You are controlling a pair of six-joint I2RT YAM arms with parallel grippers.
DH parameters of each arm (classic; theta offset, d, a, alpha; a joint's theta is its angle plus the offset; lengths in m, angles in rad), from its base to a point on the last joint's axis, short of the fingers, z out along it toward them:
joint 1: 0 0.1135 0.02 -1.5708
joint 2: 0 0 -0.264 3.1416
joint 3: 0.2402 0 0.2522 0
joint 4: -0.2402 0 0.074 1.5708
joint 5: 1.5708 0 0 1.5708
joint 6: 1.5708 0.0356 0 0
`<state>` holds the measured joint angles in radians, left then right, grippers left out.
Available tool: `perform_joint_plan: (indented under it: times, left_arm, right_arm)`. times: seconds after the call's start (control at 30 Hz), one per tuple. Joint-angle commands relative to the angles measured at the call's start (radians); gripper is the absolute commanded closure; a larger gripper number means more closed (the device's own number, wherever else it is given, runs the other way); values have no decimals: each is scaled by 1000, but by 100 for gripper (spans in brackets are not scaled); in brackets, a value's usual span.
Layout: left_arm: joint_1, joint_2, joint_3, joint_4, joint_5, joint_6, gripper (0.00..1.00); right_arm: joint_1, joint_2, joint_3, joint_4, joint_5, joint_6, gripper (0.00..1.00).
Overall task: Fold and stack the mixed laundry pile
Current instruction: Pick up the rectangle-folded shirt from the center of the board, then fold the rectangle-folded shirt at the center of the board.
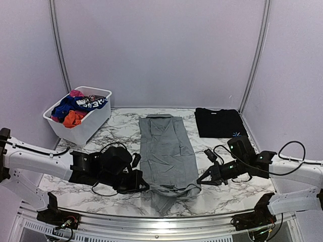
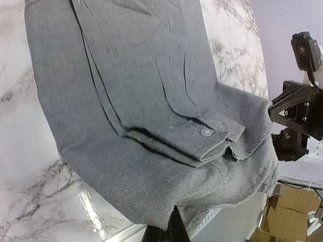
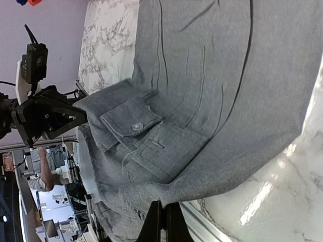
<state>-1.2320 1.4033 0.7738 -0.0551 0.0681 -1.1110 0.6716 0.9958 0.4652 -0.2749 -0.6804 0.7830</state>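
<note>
1. We see the grey shirt (image 1: pixel 166 151) lying lengthwise in the middle of the desk (image 1: pixel 121 133). Its sides are folded in to make a long narrow strip, with the collar end far from the arms and the hem end near them.
2. The left gripper (image 1: pixel 137 182) is clenched on the near left corner of the hem, and the right gripper (image 1: pixel 203 177) is clenched on the near right corner. Each wrist view shows grey cloth pinched between closed fingertips.
3. We judge that holding both near corners level lets the hem rise evenly and travel toward the collar for the crosswise fold.
4. A sleeve cuff (image 2: pixel 214 137) with its button (image 2: pixel 205 132) lies across the strip close to the hem, where the cloth is bunched. We think it could slide out when the hem is lifted.
5. The black garment (image 1: pixel 220 122) lies folded flat at the far right, apart from the shirt. That is probably where the stack goes.
6. The rest of the pile sits in the white basket (image 1: pixel 86 130) at the far left: a blue piece (image 1: pixel 67 107), an orange-red piece (image 1: pixel 73 118) and a pink piece (image 1: pixel 76 93).
7. The blue piece carries white block letters, too crumpled to read. The black garment shows a small blue mark (image 1: pixel 235 134) that we cannot make out. We find no readable label on the shirt.
</note>
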Motion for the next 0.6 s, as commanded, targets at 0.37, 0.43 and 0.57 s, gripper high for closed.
perform_joint_plan:
  times: [0.37,0.43,0.57]
  left_arm:
    - [402,281,350,-32,254,190,100]
    - [432,333,401,-35,269,212,100]
    - [484,448,490,-39,294,234,100]
  right_arm:
    - [-295,623,589,-6,-111,-338,100]
    - [-315,701,653,-2,-119,-357,100]
    - [-337,840,775,-5,-129,-376,100]
